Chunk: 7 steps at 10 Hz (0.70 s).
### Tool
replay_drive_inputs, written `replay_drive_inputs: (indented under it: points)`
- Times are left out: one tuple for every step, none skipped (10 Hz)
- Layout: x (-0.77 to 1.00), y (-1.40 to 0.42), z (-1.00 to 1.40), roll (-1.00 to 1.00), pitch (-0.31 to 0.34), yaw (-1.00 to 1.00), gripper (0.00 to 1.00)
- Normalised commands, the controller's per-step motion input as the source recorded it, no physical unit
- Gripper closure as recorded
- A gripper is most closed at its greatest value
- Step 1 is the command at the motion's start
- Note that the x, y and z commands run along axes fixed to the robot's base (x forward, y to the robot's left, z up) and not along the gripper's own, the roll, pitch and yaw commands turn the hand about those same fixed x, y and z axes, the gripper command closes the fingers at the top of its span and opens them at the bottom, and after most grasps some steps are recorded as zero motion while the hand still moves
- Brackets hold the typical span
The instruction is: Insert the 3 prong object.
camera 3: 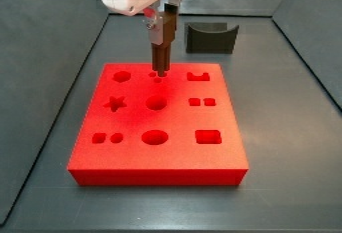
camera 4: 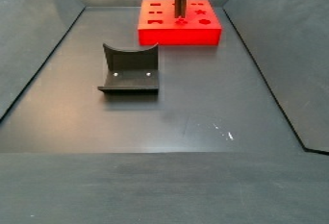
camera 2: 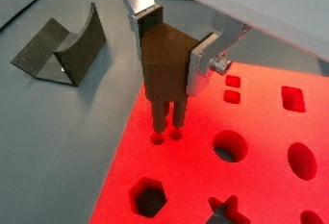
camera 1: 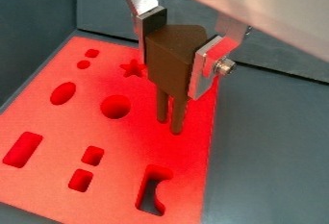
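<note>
Wrist view: gripper [camera 1: 178,47] clamps the 3 prong object [camera 1: 171,64], prongs just above the red block [camera 1: 90,122] surface, not entered, not seated. Wrist view: prong tips [camera 2: 164,122] hang just above small holes. Side view, upper centre: peg upright over block. Side view shows curved holder [camera 4: 129,70] well apart.

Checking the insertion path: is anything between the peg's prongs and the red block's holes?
Nothing visible. The gripper holds the peg upright above the red block; its prongs hang just over small holes near the block's edge. The holder sits apart on the floor.
</note>
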Motion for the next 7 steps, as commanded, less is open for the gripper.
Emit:
replay_drive_inputs:
  points:
    - [-0.16, -0.02, -0.12, -0.08, -0.059, 0.0, 1.0]
    - [-0.05, 0.0, -0.08, -0.08, -0.066, 0.15, 1.0]
    - [0.0, 0.02, -0.1, -0.05, -0.03, 0.18, 1.0]
    - [0.04, 0.0, -0.14, -0.01, -0.017, 0.16, 1.0]
    - [0.26, 0.04, -0.19, 0.0, 0.0, 0.18, 1.0]
    - [0.17, 0.04, -0.25, 0.0, 0.0, 0.23, 1.0]
    - [0.13, 0.02, -0.33, 0.0, 0.0, 0.25, 1.0]
